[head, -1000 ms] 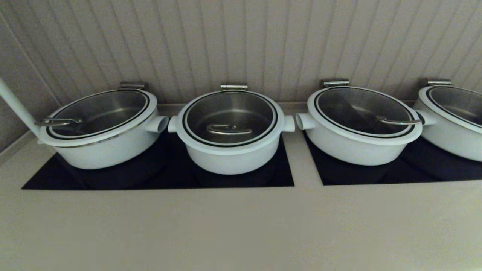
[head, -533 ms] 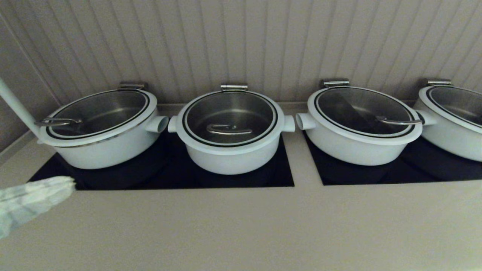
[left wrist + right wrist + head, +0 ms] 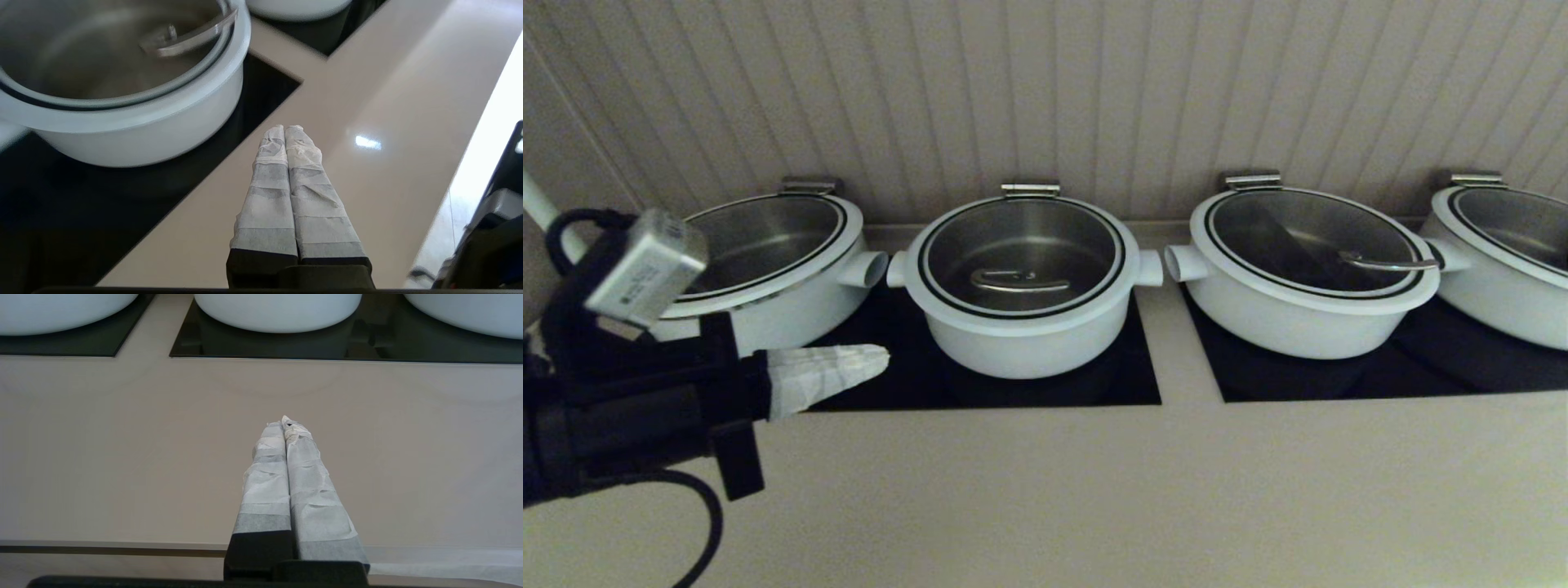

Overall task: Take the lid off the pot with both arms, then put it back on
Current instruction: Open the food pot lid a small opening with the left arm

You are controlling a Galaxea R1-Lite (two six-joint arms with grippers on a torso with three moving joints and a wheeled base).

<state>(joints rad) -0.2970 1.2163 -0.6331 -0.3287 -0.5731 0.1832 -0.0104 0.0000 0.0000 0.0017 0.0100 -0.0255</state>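
Note:
Several white pots with glass lids stand in a row on black cooktops. The second pot from the left [image 3: 1023, 335] carries its lid [image 3: 1021, 245] with a metal handle [image 3: 1019, 283]. It also shows in the left wrist view [image 3: 135, 130] with its lid handle [image 3: 188, 34]. My left gripper [image 3: 878, 358] is shut and empty, low in front of the leftmost pot [image 3: 768, 322], pointing right toward the second pot; in its own view it [image 3: 284, 128] hangs over the counter edge of the cooktop. My right gripper [image 3: 284, 422] is shut and empty above bare counter; the head view does not show it.
A third pot [image 3: 1303, 314] and a fourth pot [image 3: 1503, 286] stand on the right cooktop [image 3: 1421, 367]. A beige counter strip [image 3: 1168, 343] separates the cooktops. The wide beige counter [image 3: 1094, 490] runs in front. A panelled wall is close behind the pots.
My left arm has come in from the left edge and moved right; its wrist and camera now cover part of the leftmost pot. The pots and lids have not moved.

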